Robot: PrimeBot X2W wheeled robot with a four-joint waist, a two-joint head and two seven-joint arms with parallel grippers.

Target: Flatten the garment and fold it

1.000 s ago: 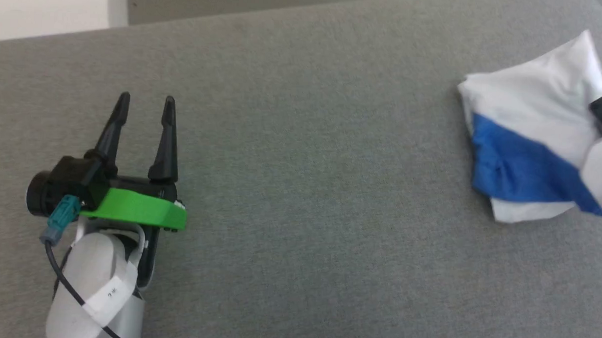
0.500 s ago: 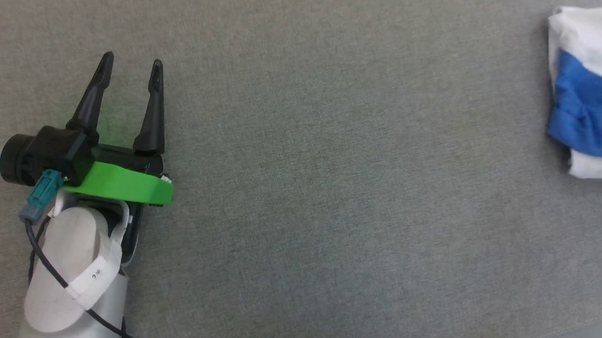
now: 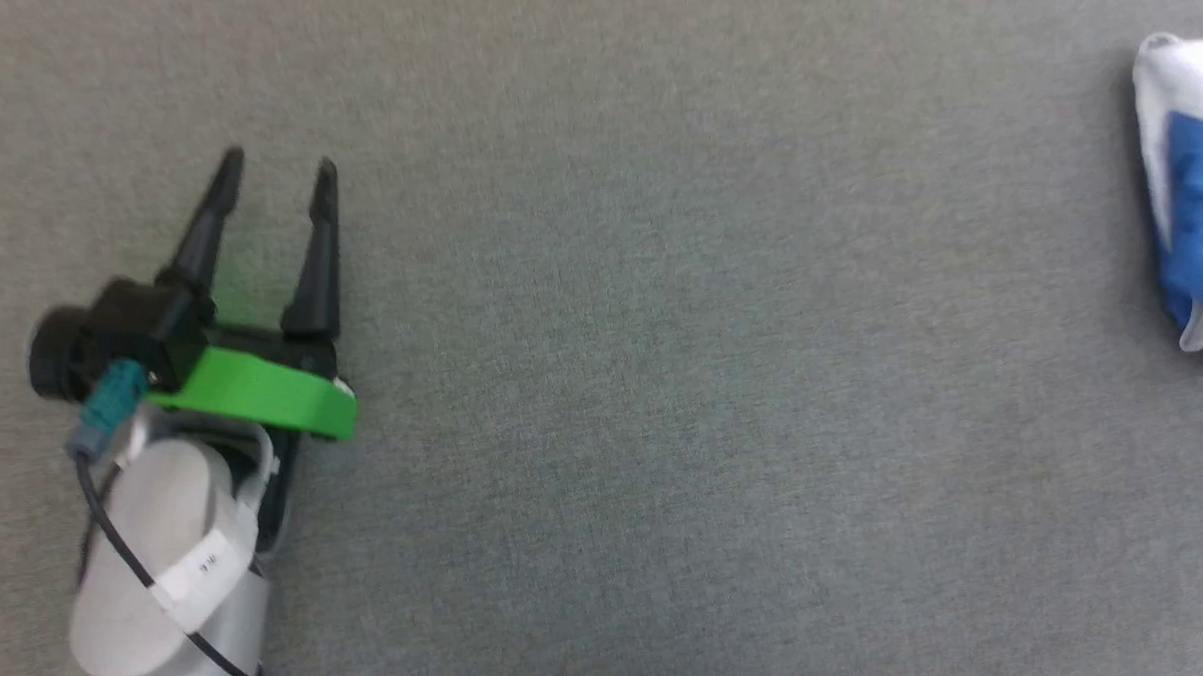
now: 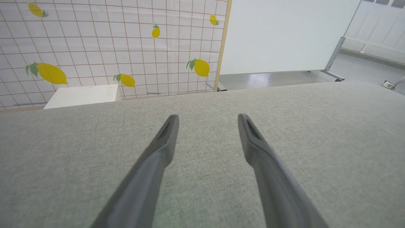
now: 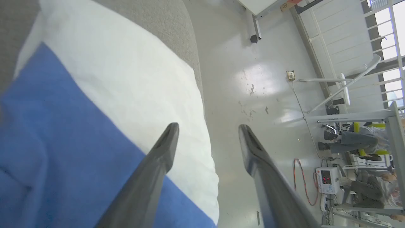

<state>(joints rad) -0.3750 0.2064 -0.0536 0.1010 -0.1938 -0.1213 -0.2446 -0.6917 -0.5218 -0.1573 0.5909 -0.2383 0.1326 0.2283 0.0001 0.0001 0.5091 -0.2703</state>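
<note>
The garment (image 3: 1192, 199) is a bunched white and bright blue bundle at the far right of the grey padded surface (image 3: 660, 380). My left gripper (image 3: 277, 162) hovers far to the left, open and empty, its fingers spread over bare grey cloth (image 4: 207, 117). In the right wrist view my right gripper (image 5: 208, 126) is open just above the garment (image 5: 95, 95). Its left finger lies over the white and blue fabric, near the edge where the bundle hangs past the surface. Its right finger is over the floor beyond. Nothing is pinched between them.
Past the surface's far edge are a lemon-patterned tiled wall (image 4: 95, 47), a white box (image 4: 82, 95) and a whiteboard (image 4: 284, 34). Beyond the right edge is a shiny floor (image 5: 253, 79) with a red cable (image 5: 300, 177), a small device (image 5: 326, 180) and a seated person (image 5: 354, 139).
The whole head picture has shifted, so the garment now sits at its right edge. My right gripper was at the garment a second ago and now has its fingers apart. The left gripper stays open.
</note>
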